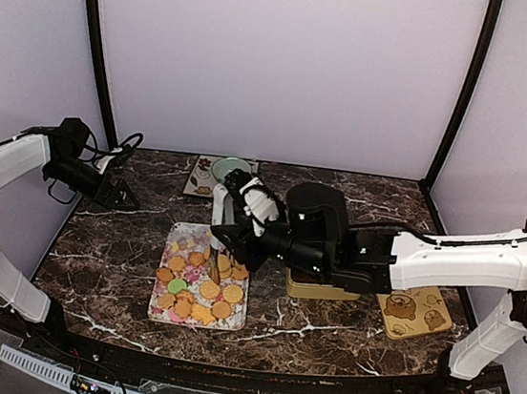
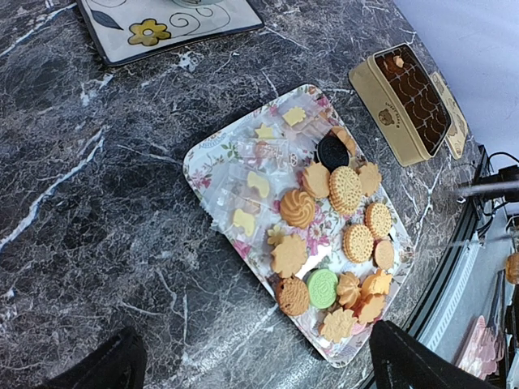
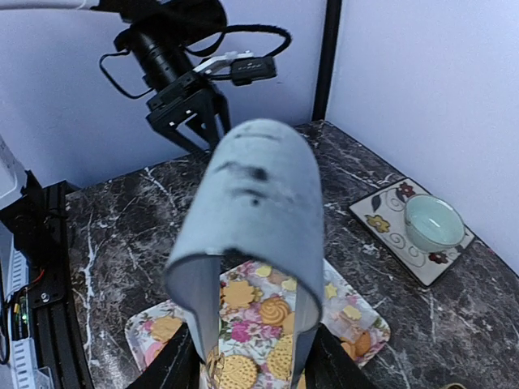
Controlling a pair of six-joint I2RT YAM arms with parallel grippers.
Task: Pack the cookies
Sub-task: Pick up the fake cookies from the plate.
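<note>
A pair of grey tongs (image 3: 251, 211) is being held in the partly closed right gripper (image 1: 224, 248), with the legs pointing down and the long axis upright. The tips are being poised directly above the cookies (image 1: 199, 290), which are lying spread on a flowered tray (image 1: 178, 232) in the middle of the dark marble tabletop (image 1: 111, 265). An open tin (image 2: 381, 109) is sitting just to the right of the tray, beneath the right arm. The left gripper (image 1: 117, 196) is being held wide open and empty, well off toward the far left edge, so the right arm is judged much the nearer.
</note>
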